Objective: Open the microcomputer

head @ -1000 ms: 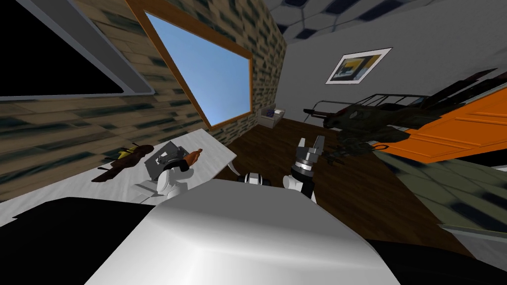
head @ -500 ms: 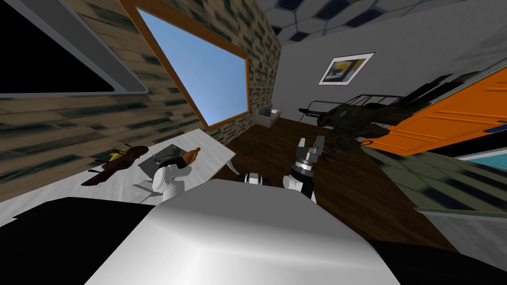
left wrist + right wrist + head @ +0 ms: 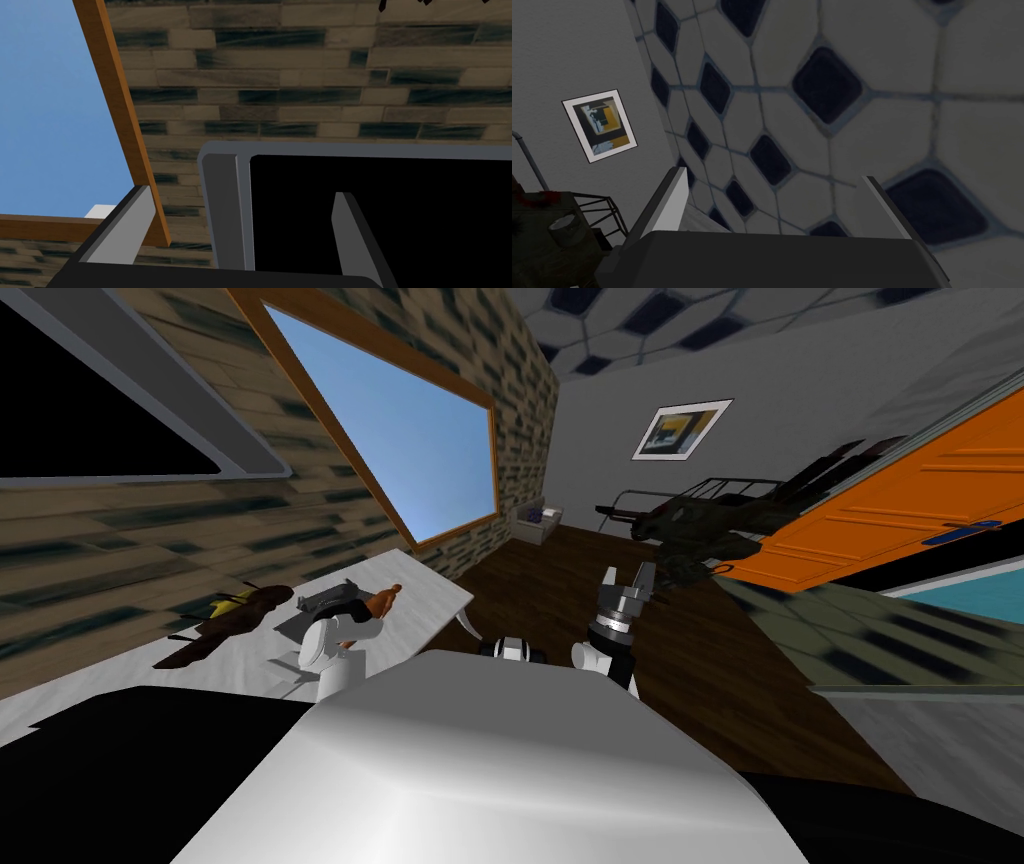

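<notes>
The microcomputer is a grey laptop (image 3: pixel 325 596) lying low on the white table (image 3: pixel 430 598) to my left. My left arm (image 3: pixel 330 648) reaches over the table, its dark wrist right at the laptop's near side. The left gripper (image 3: pixel 241 195) is open with nothing between its fingers and looks at the brick wall, not the laptop. Above the wooden floor the right gripper (image 3: pixel 628 581) is held upright and open, holding nothing (image 3: pixel 773 176).
An orange-brown object (image 3: pixel 383 601) lies beside the laptop, and a dark brown thing (image 3: pixel 225 618) lies further left on the table. A grey-framed black panel (image 3: pixel 225 210) hangs on the wall. A dark cluttered rack (image 3: pixel 700 523) and an orange door (image 3: pixel 900 518) stand at the right.
My head view has swung, bringing more of the orange door in at the right. The laptop looks flatter than a second ago. My left arm has shifted slightly left; the right is still.
</notes>
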Robot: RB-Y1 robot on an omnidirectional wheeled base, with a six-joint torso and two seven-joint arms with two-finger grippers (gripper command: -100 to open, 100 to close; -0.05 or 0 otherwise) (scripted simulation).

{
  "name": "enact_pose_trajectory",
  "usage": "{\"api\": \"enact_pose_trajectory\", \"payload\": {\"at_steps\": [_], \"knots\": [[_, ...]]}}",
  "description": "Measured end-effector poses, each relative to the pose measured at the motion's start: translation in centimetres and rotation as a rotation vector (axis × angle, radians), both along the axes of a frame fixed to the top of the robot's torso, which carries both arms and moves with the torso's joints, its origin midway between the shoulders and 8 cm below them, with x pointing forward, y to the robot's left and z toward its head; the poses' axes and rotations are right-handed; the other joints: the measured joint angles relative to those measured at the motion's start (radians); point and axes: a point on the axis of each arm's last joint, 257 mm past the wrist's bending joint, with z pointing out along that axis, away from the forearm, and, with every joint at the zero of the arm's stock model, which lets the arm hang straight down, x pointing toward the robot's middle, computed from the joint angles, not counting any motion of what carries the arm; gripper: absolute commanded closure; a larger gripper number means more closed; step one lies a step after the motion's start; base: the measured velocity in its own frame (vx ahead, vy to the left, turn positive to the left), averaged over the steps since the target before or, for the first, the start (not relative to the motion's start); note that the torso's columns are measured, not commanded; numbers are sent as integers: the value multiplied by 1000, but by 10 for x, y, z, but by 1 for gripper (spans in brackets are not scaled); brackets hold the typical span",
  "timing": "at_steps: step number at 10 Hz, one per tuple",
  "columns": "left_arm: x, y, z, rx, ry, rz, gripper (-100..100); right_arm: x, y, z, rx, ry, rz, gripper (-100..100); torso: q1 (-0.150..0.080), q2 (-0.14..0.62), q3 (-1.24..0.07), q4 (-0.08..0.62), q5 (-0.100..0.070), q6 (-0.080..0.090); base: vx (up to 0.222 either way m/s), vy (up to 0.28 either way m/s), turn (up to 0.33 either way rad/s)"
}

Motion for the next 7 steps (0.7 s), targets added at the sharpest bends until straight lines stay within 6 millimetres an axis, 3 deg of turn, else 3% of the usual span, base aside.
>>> {"api": "enact_pose_trajectory", "payload": {"at_steps": [1,2,7], "knots": [[0,2,5,0,1,8,-100,0,0,0,0,0,0,0,-1,1,1,0,0,0,-35,-7,-25],[0,2,5,-1,1,12,0,0,0,0,0,0,0,0,0,-1,0,0,0,-1,-7,-2,5],[0,2,5,-1,1,12,0,0,0,0,0,0,0,0,0,0,0,0,0,0,0,0,0]]}}
